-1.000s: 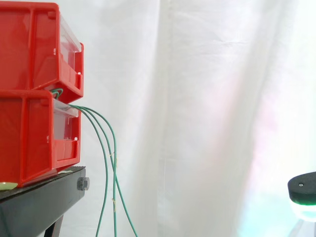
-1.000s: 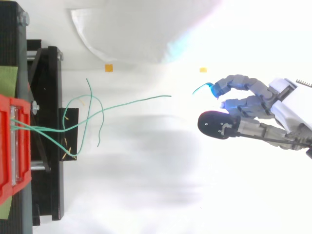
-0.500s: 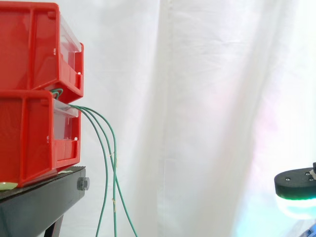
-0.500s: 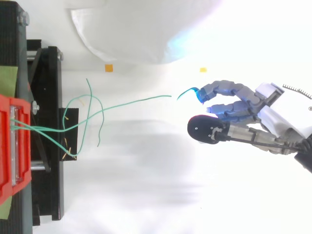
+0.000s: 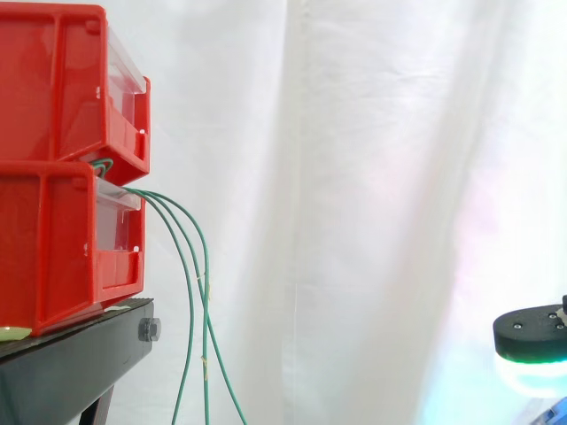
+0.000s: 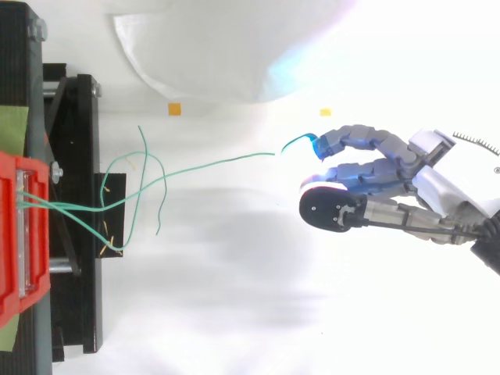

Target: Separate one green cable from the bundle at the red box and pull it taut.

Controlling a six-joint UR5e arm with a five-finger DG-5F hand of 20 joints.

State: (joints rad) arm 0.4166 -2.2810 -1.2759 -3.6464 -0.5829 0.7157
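**Red box** (image 5: 53,239): the lower of two stacked bins, with the upper bin (image 5: 53,80) set on top. Both are cut off at the side away from the hand and are carried on a black worktop (image 5: 80,354).

**Green cables** (image 5: 205,266): these are issued from the gap at the red box's front lip, and their origin is hidden inside. They are hung slack in front of the box, with the lower ends cut off in the side view.

**Long strand** (image 6: 219,162): this is laid out furthest from the red box. Its free end is near the hand (image 6: 391,183) but apart from it.

**Fingers** (image 6: 367,141): loosely bent and held apart from the thumb, with nothing gripped. The wrist is cut off.

**Surroundings:** a white floor (image 6: 234,297) is seen beyond the box, marked by two small yellow squares (image 6: 174,108). A white curtain (image 5: 354,177) is hung behind.
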